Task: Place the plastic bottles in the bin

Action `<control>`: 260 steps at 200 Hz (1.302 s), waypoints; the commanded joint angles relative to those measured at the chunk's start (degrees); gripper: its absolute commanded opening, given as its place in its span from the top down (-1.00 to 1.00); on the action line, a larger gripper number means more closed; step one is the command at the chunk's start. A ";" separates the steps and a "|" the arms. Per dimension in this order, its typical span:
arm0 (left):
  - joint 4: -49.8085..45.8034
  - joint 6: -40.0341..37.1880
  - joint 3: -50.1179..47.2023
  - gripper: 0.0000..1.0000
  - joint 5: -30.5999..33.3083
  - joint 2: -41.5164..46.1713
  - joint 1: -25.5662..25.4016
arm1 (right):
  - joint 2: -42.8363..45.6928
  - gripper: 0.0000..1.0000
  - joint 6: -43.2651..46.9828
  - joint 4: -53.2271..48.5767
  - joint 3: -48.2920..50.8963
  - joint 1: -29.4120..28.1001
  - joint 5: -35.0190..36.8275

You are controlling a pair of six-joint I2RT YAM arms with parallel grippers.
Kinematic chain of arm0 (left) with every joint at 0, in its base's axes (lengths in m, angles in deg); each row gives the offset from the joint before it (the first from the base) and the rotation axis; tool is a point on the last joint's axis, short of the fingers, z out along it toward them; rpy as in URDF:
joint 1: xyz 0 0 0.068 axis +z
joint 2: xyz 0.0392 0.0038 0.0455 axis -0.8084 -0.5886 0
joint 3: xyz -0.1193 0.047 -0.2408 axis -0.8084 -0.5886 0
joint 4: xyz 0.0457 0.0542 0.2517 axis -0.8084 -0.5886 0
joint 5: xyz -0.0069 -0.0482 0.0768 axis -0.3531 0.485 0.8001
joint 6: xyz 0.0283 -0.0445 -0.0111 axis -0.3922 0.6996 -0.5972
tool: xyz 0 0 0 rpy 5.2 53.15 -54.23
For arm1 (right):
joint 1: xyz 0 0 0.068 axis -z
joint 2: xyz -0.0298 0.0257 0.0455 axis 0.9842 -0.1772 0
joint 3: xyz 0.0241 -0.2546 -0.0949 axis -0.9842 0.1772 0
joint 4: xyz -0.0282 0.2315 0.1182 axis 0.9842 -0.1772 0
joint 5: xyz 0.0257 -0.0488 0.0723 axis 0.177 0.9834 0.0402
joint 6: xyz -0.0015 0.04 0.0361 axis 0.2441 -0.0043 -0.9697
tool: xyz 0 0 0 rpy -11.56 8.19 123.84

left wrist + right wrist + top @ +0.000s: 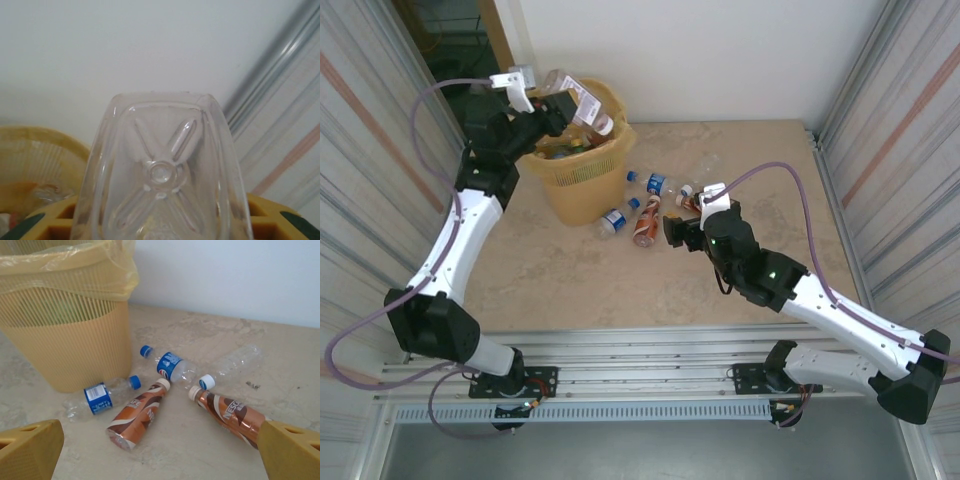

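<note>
A clear bottle (575, 100) is held tilted above the bin (582, 175), with its neck pointed to the right over the opening. The left jaws are clamped on this bottle. In the left wrist view its moulded base is seen between the 2 yellow fingers (50, 227).

The bin is placed at the far left of the surface (620, 290). It is lined with a yellowish bag (75, 270), and some bottles are seen inside it.

5 more bottles are laid flat on the surface, just right of the bin. A blue-labelled bottle (100, 397) is nearest to the bin, and a brown bottle (137, 417) is beside it. A second blue-labelled bottle (170, 365) is found farther back, against the white cap of the brown one. To the right, a clear bottle with a white cap (232, 362) and a second brown bottle (230, 415) are laid with their caps close together.

The right jaws are held wide apart on the near side of this group, with nothing between them.
</note>
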 commanded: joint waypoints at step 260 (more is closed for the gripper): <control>-24.94 -10.90 27.09 -0.31 -8.58 -27.83 1.94 | 3.96 -0.95 -8.51 -3.01 2.35 1.28 9.29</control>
